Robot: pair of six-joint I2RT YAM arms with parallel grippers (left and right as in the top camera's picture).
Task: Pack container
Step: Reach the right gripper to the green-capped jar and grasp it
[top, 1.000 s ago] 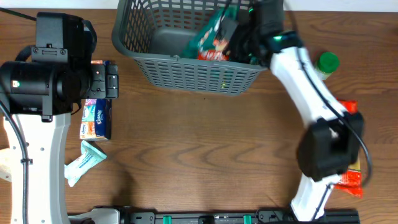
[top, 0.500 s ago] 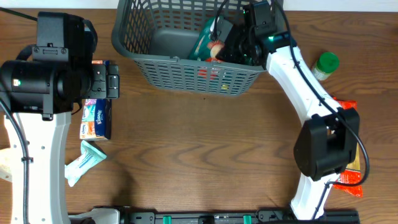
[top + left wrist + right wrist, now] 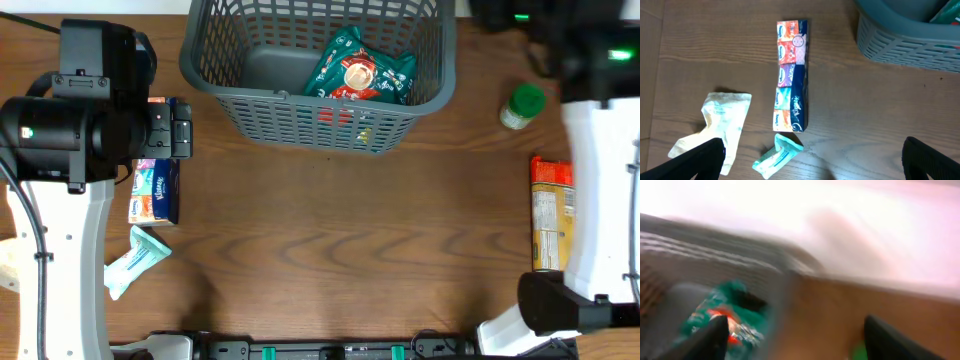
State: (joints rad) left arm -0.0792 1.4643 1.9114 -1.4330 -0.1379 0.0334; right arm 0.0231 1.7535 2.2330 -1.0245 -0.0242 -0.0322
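1. Two grippers are reported here, one per arm. The left gripper (image 3: 812, 162) hangs over the 9 o'clock side of the brown wooden table (image 3: 330, 240). Its fingers are spread wide, with nothing between them.
2. The right gripper (image 3: 800, 335) appears in a blurred wrist view. Its two dark fingers stand well apart and no object is between them.
3. The large dark grey plastic container (image 3: 310, 120) has slotted lattice sides and a thick rim. It sits upright at 12 o'clock on the table.
4. A green foil packet with red print (image 3: 360, 75) lies inside the container, toward 3 o'clock of its floor. Bare grey floor shows at 9 o'clock.
5. A long multicolour tissue multipack (image 3: 792, 75) lies on the table below the left gripper.
6. A small pale teal packet (image 3: 777, 156) lies just beside the multipack, at its 7 o'clock. A crumpled white pouch (image 3: 715, 125) lies at its 8 o'clock, apart from it.
7. A white bottle with a green cap (image 3: 522, 105) stands at 2 o'clock, near the container but not touching it.
8. A flat orange and yellow packet (image 3: 551, 215) lies at 3 o'clock, beside the white right arm.
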